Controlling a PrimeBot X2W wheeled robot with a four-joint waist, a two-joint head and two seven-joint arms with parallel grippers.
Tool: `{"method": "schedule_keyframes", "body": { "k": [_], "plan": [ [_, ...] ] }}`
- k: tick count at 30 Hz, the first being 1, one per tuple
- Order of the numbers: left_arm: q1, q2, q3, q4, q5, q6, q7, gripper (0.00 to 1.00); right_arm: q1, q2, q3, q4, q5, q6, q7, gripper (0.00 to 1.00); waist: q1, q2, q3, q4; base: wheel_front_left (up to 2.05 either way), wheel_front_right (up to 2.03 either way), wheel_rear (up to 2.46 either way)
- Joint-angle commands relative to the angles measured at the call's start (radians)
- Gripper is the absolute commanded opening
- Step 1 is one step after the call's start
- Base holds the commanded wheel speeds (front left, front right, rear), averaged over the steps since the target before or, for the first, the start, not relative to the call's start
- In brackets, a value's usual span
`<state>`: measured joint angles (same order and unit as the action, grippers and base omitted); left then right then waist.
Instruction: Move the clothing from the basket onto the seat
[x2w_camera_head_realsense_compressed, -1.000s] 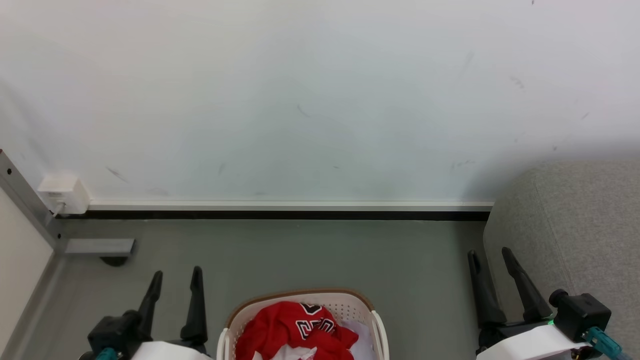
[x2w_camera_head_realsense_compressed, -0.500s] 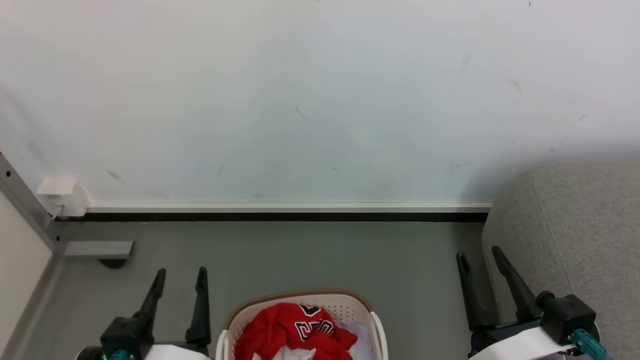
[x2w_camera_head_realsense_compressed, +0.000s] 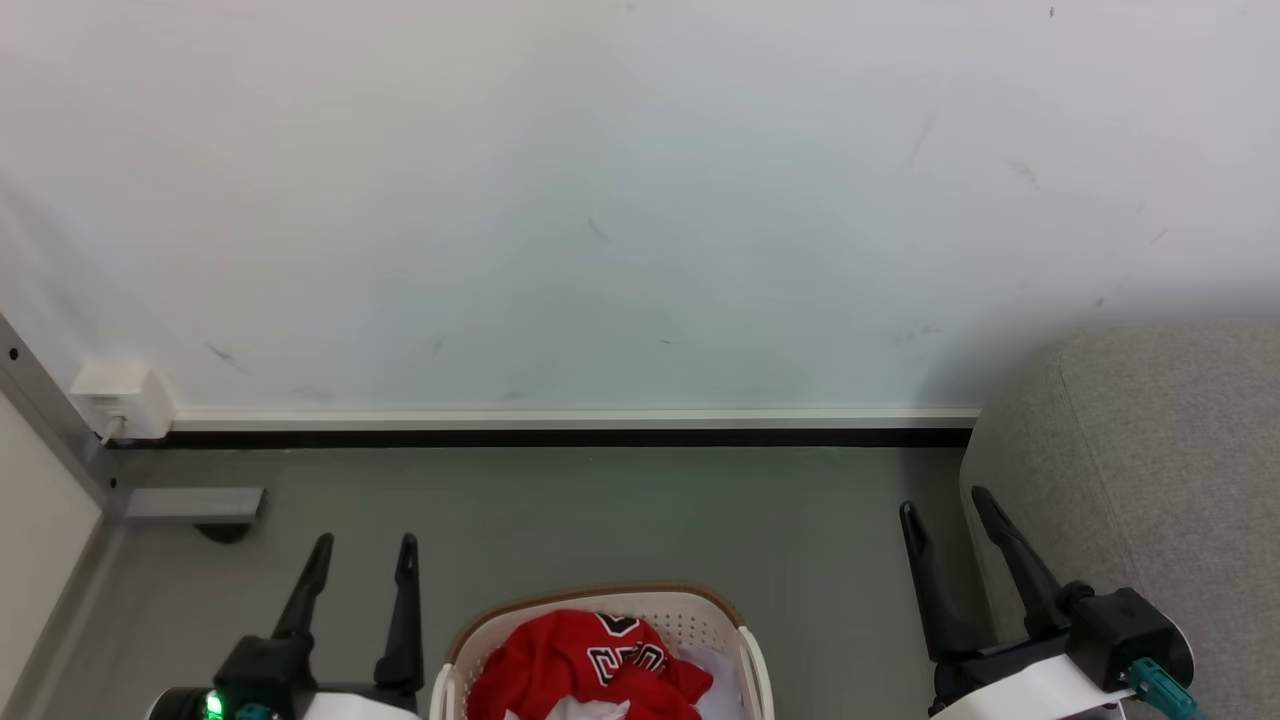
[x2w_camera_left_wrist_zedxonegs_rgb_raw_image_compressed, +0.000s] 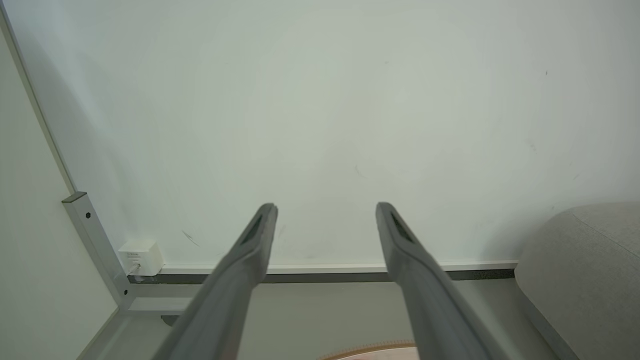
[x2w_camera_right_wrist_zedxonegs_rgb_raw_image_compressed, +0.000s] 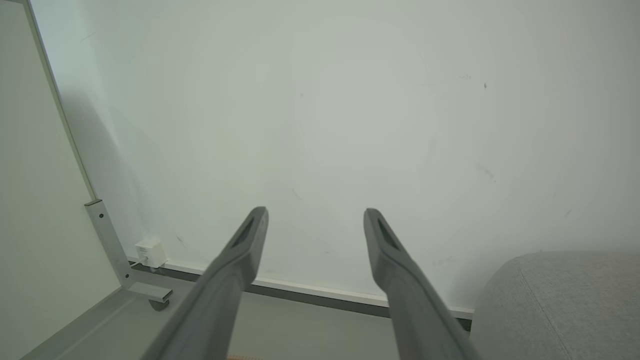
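Either side of the basket (x2w_camera_head_realsense_compressed: 600, 592), we have drawn our left gripper (x2w_camera_head_realsense_compressed: 365, 543) and right gripper (x2w_camera_head_realsense_compressed: 944, 503) slightly inward, fingers apart and empty, so the clothing (x2w_camera_head_realsense_compressed: 580, 655) awaits grasping.

The head view looks forward and down from above, with the basket (x2w_camera_head_realsense_compressed: 690, 618) at its bottom edge, the floor (x2w_camera_head_realsense_compressed: 600, 510) mid-frame and a white wall (x2w_camera_head_realsense_compressed: 640, 200) beyond. Both wrist views sit lower, aimed along their fingers (x2w_camera_left_wrist_zedxonegs_rgb_raw_image_compressed: 235, 285) at that same wall (skirting (x2w_camera_head_realsense_compressed: 560, 415) and a corner of the seat (x2w_camera_head_realsense_compressed: 1160, 470) show in all three), none close to it
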<state>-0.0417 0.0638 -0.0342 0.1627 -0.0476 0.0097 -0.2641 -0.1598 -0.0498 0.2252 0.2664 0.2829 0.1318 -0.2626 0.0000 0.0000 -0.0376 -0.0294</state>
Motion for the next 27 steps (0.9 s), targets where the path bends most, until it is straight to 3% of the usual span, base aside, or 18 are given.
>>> {"method": "schedule_keyframes", "body": {
  "k": [1,27],
  "plan": [
    [0.003,0.001,0.004,0.002,0.013,-0.002,-0.001,1.00,-0.007,-0.001,-0.002,0.004,0.001,-0.002,-0.003,1.00,0.0000,0.0000,0.000,0.001,0.00,0.00,0.00],
    [-0.004,-0.005,0.033,-0.002,0.004,-0.024,-0.001,1.00,-0.015,-0.001,-0.030,0.001,0.021,-0.002,-0.003,1.00,0.0000,0.0000,0.021,-0.019,0.00,0.00,0.00]
  ]
}}
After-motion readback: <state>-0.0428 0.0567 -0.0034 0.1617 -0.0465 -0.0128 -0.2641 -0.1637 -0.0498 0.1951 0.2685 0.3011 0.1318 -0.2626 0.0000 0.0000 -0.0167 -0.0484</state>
